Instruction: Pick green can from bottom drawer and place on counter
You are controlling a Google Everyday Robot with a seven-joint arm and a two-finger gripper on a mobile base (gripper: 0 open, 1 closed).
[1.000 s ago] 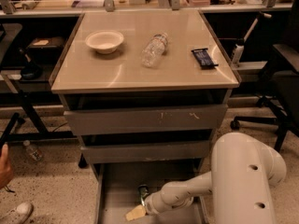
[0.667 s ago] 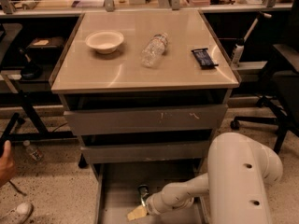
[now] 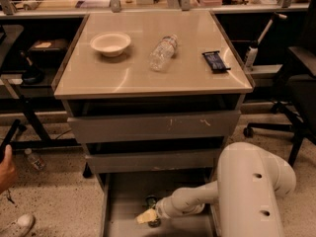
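Note:
The bottom drawer (image 3: pixel 123 204) is pulled open under the two shallower drawers. The green can (image 3: pixel 150 201) shows only as a small dark cylinder on the drawer floor, near the middle. My gripper (image 3: pixel 147 216) is down inside the drawer, its pale tip over the can's middle. My white arm (image 3: pixel 252 191) reaches in from the right. The counter (image 3: pixel 187 80) is the glossy beige cabinet top above.
On the counter lie a white bowl (image 3: pixel 110 43), a clear water bottle (image 3: pixel 163 52) on its side and a dark packet (image 3: pixel 216 61). A person's hand (image 3: pixel 6 167) and shoe (image 3: pixel 19 225) are at the left. An office chair (image 3: pixel 301 83) stands at the right.
Almost nothing. My arm's big housing has shifted very slightly; the gripper stays at the can in the bottom drawer.

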